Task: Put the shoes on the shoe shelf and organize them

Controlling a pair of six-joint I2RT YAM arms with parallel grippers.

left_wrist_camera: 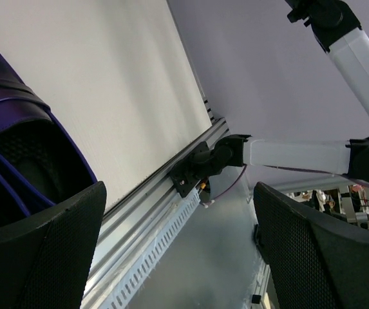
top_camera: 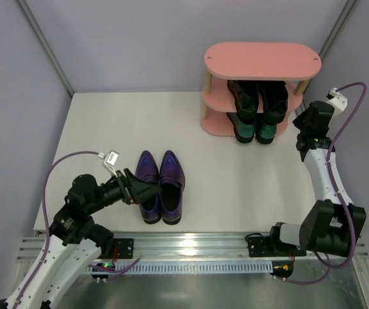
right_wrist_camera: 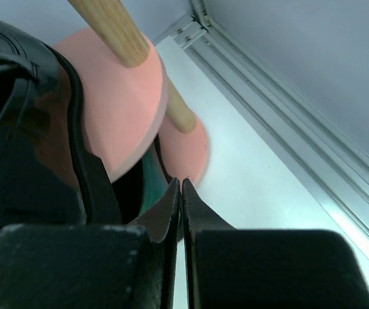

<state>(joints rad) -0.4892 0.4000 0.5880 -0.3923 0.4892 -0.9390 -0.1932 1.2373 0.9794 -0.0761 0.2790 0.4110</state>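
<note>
**A:** What's the setup like from where you're standing?

**B:** Plain white table (top_camera: pixel 236 174) with pale lavender walls (top_camera: pixel 139 45) around it and metal frame posts in the back corners. A slotted aluminium rail (top_camera: pixel 190 246) runs along the near edge, where both arms are bolted down.

**A:** And the shoes?

**B:** Glossy, pointy loafers with dark insides. The purple pair (top_camera: pixel 161 187) sits on the table left of centre, side by side, toes aimed at the back wall. The shoe shelf (top_camera: pixel 261 59) is pink, with oval boards and pale wooden posts (right_wrist_camera: pixel 123 29), and it stands at the back right. The black pair (top_camera: pixel 258 96) is on the middle board and the green pair (top_camera: pixel 255 129) on the bottom one.

**A:** Much room to move around in there?

**B:** There's a broad open stretch of table between the purple pair and the shelf. It's tighter on the right — that arm reaches up through the narrow gap between the shelf's end and the side wall. The purple heels sit near the front edge, just short of the rail.

**A:** Claws?

**B:** The left gripper (top_camera: pixel 151 188) is spread wide at the heel end of the left purple shoe. From its own camera one finger hangs over the shoe's dark opening, but I can't tell if it's touching. The right gripper (right_wrist_camera: pixel 182 193) has its fingers pressed together with nothing between them. It's up at the shelf's right end, right beside a black shoe.
</note>
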